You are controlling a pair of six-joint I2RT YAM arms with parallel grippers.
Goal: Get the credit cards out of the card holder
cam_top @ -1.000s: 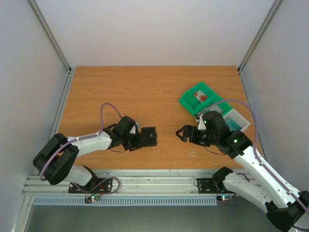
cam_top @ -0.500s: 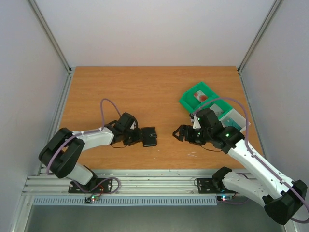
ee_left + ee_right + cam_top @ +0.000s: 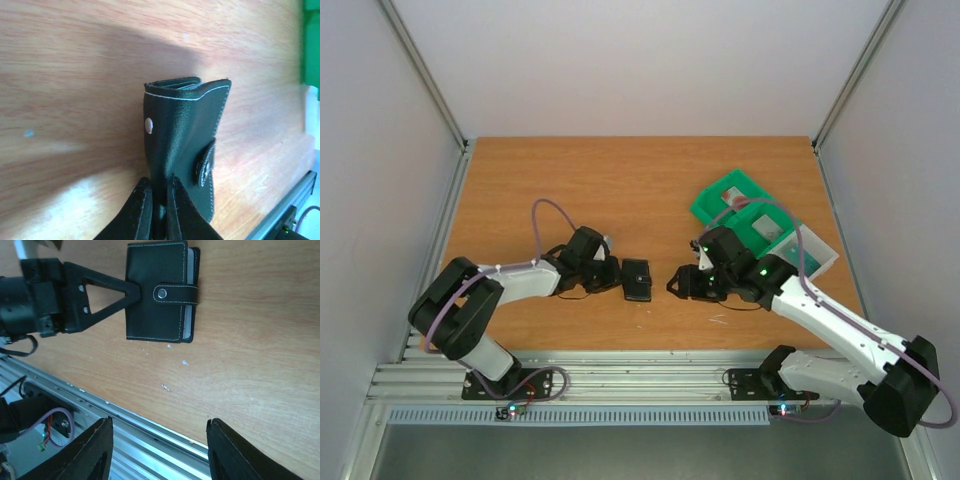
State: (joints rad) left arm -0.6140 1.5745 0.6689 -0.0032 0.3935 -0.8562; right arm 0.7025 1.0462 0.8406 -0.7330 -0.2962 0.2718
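Two robot arms face each other low over a wooden table (image 3: 570, 180), and between them sits the card holder (image 3: 637, 280), toward 6 o'clock of the table, near its front edge. The holder is a black bifold, folded shut, with its strap (image 3: 176, 293) buttoned over the front by a metal snap (image 3: 161, 293). The left gripper (image 3: 159, 210) is at the holder's 9 o'clock and pinches its edge between narrow, closed fingers. The right gripper (image 3: 680, 283) hangs at the holder's 3 o'clock, near it but not touching, with its fingers (image 3: 97, 452) well apart and nothing between them. One pale card with a reddish mark (image 3: 732, 199) seems to lie in the green tray (image 3: 705, 210), toward 2 o'clock of the table. Whether any cards remain inside the holder cannot be told while it is shut. The step in hand looks like steadying the holder so that it can be opened. The next move probably calls for the right fingers to catch the strap's free end and pull it off the snap while the left grip holds firm. The left arm lies stretched low toward 3 o'clock. The right arm is bent at the elbow, its wrist pointing toward 9 o'clock.
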